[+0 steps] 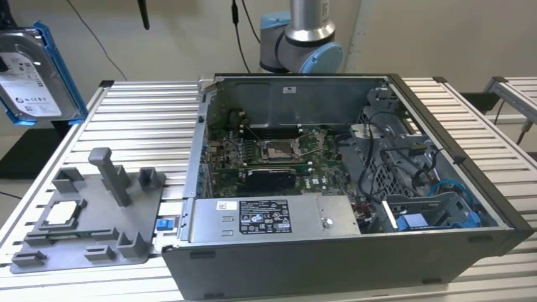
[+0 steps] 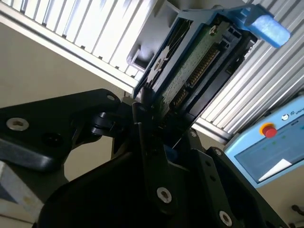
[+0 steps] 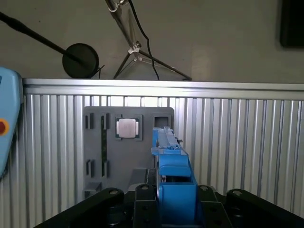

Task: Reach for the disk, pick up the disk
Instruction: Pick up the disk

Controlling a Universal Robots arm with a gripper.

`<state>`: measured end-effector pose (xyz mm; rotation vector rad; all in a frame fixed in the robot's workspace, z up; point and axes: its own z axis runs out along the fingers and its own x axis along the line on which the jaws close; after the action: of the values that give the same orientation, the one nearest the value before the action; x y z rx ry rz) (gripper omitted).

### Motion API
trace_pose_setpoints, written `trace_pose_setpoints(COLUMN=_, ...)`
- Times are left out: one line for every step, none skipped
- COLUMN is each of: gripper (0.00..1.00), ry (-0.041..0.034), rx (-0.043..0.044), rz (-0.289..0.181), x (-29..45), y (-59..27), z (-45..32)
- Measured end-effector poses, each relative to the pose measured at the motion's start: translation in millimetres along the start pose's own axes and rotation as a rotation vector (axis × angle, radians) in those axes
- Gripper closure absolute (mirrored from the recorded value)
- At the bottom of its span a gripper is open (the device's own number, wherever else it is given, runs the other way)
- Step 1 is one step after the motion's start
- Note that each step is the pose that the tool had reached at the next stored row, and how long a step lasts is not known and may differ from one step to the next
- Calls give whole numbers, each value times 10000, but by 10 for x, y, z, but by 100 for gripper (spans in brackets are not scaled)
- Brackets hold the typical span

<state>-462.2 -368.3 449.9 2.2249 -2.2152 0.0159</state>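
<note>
Gripper (image 2: 154, 116) clamps the disk (image 2: 192, 64), its lower edge hidden.

disk (image 3: 172, 164) edge-on, clamped in end effector (image 3: 176, 202) | gray tray (image 3: 95, 142) beyond | chip (image 3: 128, 128) in tray

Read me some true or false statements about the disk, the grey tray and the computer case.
The hand grips the disk. True.
The disk lies in the grey tray. False: it is held in the air.
The computer case lies open. True.
The small silver chip sits on the case's board. False: it sits in the grey tray.
</note>
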Motion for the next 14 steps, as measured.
trace_pose_setpoints(gripper=100, ry=0, rx=0, rz=0, x=0, y=0, z=-16)
trace_pose_setpoints(gripper=100, ry=1, rx=-1, rz=0, x=0, y=-1, z=-34)
trace_pose_setpoints(gripper=100, ry=0, rx=0, rz=0, x=0, y=-1, z=-52)
trace_pose_setpoints(gripper=100, ry=1, rx=-1, rz=0, x=0, y=-1, z=-71)
trace_pose_setpoints(gripper=100, ry=1, rx=-2, rz=0, x=1, y=-1, z=-89)
trace_pose_setpoints(gripper=100, ry=1, rx=-2, rz=-1, x=1, y=-1, z=-110)
trace_pose_setpoints(gripper=100, ry=1, rx=-1, rz=0, x=1, y=-1, z=-134)
trace_pose_setpoints(gripper=100, ry=1, rx=-1, rz=0, x=1, y=-1, z=-162)
trace_pose_setpoints(gripper=100, ry=1, rx=0, rz=0, x=2, y=-1, z=-189)
trace_pose_setpoints(gripper=100, ry=1, rx=-1, rz=0, x=2, y=-1, z=-217)
trace_pose_setpoints(gripper=100, ry=1, rx=0, rz=0, x=2, y=-2, z=-244)
trace_pose_setpoints(gripper=100, ry=0, rx=0, rz=0, x=2, y=-2, z=-275)
trace_pose_setpoints(gripper=100, ry=1, rx=0, rz=0, x=2, y=-2, z=-302)
trace_pose_setpoints(gripper=100, ry=1, rx=-1, rz=0, x=3, y=-2, z=-327)
